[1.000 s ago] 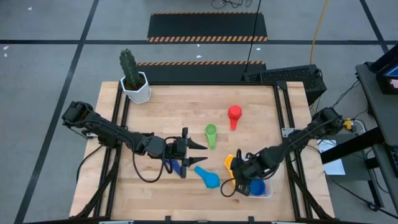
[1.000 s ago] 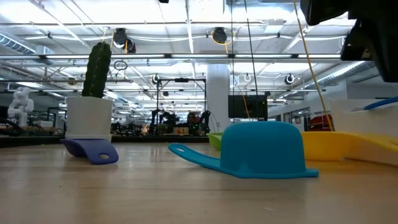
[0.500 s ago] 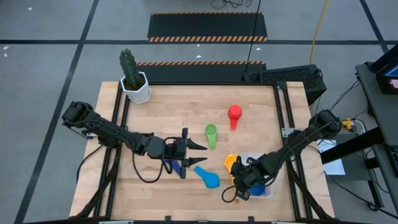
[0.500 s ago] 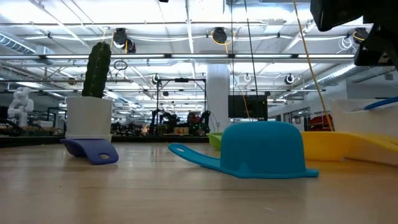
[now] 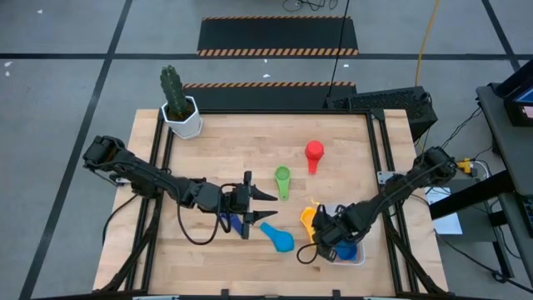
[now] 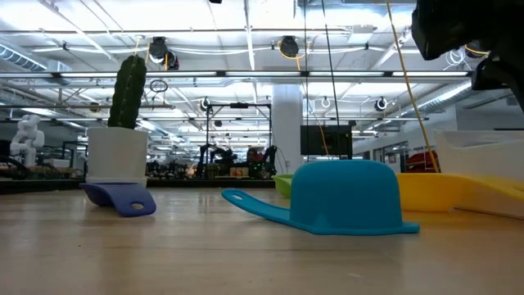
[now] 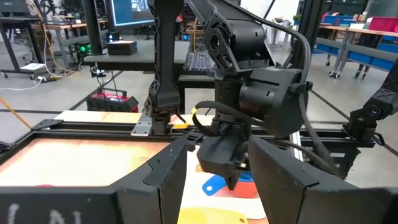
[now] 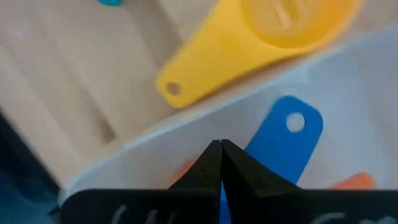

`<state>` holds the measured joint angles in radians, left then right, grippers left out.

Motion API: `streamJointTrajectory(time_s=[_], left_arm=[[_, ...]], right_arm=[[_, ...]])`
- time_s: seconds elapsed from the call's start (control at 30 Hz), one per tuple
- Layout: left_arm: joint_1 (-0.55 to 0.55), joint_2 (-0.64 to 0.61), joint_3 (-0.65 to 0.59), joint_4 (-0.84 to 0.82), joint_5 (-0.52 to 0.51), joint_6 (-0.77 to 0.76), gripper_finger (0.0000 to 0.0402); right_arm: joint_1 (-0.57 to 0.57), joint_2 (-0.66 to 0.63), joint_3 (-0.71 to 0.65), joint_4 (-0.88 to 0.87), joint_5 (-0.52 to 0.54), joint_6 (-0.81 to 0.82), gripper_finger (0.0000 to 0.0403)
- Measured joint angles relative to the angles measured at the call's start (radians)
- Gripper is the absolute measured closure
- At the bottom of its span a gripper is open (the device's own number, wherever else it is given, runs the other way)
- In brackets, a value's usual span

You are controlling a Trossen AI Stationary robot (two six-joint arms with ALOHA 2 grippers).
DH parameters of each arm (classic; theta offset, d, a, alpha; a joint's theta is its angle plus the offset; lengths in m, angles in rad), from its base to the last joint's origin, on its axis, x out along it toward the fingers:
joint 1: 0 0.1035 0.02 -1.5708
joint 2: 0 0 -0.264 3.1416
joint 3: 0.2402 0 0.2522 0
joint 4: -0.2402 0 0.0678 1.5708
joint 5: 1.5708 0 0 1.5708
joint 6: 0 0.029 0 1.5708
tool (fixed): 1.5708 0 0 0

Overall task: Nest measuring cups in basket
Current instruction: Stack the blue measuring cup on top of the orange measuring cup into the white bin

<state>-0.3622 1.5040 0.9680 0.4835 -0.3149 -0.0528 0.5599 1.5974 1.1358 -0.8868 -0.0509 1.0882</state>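
The white basket (image 5: 353, 255) sits near the table's right front, with a blue measuring cup (image 5: 345, 250) and something orange (image 8: 356, 181) lying in it. My right gripper (image 5: 327, 239) points down into the basket, shut, its tips (image 8: 221, 149) beside the blue cup's handle (image 8: 287, 138). A yellow cup (image 5: 307, 218) rests against the basket's outer left wall. A light blue cup (image 5: 280, 238) lies upside down on its rim. A green cup (image 5: 282, 178) and a red cup (image 5: 314, 152) stand farther back. My left gripper (image 5: 265, 196) hovers level and open at mid-table, above a dark blue cup (image 5: 236, 223). My right gripper comes from above with its shut fingertips (image 7: 232, 179) well above the basket's floor, next to the blue cup's handle (image 7: 214, 185). I cannot tell whether they touch the handle or the basket.
A cactus in a white hexagonal pot (image 5: 182, 117) stands at the far left corner. Bare wood lies along the left half and the front edge of the table. Black frame rails (image 5: 385, 158) run along both sides.
My right gripper has tipped steeper over the basket, barely shifting its place. In the low view, a blue cup handle that stuck out above the basket's wall no longer shows.
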Motion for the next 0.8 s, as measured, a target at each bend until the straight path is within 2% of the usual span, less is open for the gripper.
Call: streamJointTrajectory(time_s=[0.33,0.8], left_arm=[[0.000,0.000,0.000,-0.001,0.000,0.000,0.0229],[0.000,0.000,0.000,-0.002,0.000,0.000,0.0229]], right_arm=[[-0.017,0.000,-0.001,-0.107,-0.007,0.003,0.0403],[-0.017,0.000,-0.001,-0.240,-0.089,0.050,0.0403]])
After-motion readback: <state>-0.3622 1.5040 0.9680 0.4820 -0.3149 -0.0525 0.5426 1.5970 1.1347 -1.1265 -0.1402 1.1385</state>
